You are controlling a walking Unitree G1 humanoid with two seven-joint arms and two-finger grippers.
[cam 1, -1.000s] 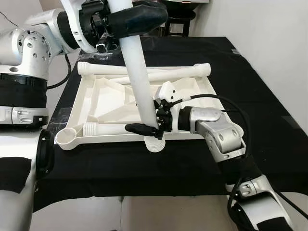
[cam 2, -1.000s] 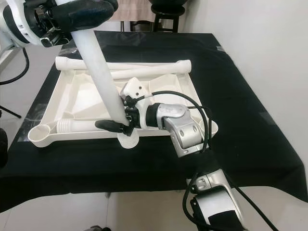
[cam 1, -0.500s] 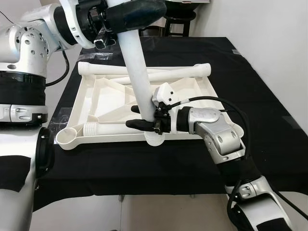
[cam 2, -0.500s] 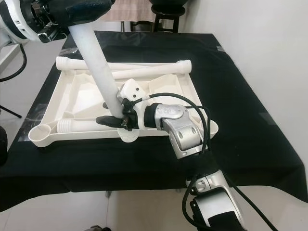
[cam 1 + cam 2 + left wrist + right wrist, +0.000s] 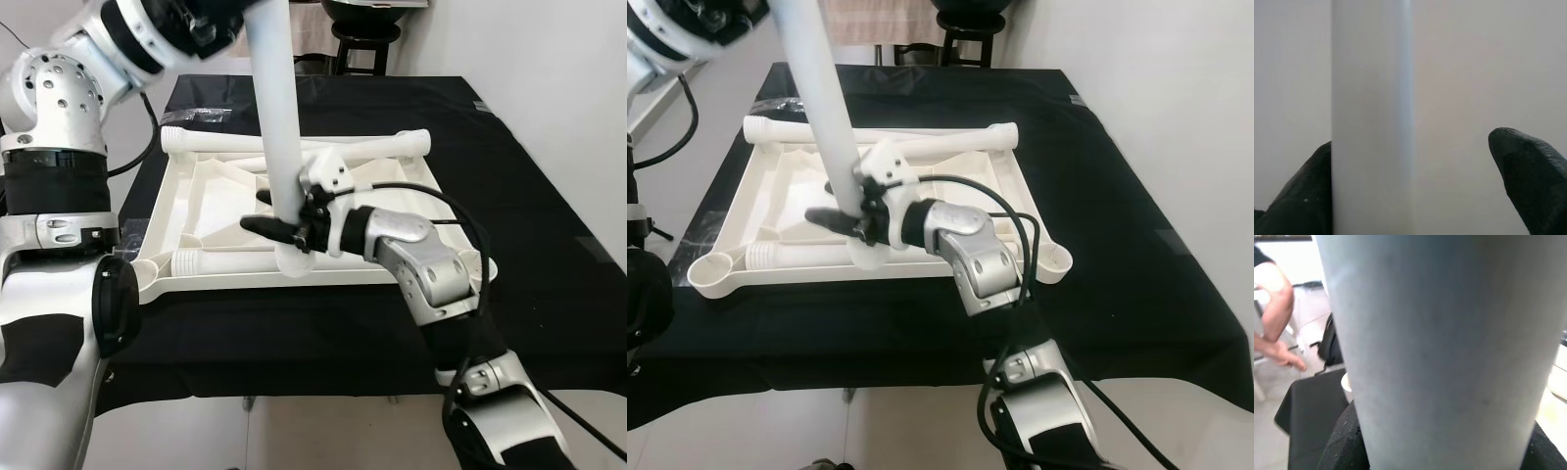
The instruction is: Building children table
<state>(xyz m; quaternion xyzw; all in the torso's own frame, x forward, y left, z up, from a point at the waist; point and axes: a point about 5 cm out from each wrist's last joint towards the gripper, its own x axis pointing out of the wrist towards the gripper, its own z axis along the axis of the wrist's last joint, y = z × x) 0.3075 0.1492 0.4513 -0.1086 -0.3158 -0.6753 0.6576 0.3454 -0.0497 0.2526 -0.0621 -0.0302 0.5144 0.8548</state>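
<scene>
Although the white table leg (image 5: 277, 117) looked stiff, light and slippery, the right gripper (image 5: 284, 231) was clamped around its near end; the left gripper (image 5: 1415, 191) stood parted, one finger touching.

A white plastic tabletop (image 5: 211, 211) lies upside down on the black table, ribs up, with round leg sockets at its corners. A long white leg (image 5: 277, 127) stands nearly upright over its near edge, threaded end (image 5: 294, 260) down, close to the rim. Two more legs (image 5: 294, 145) lie across the far side, and another (image 5: 220, 262) lies along the near edge.
</scene>
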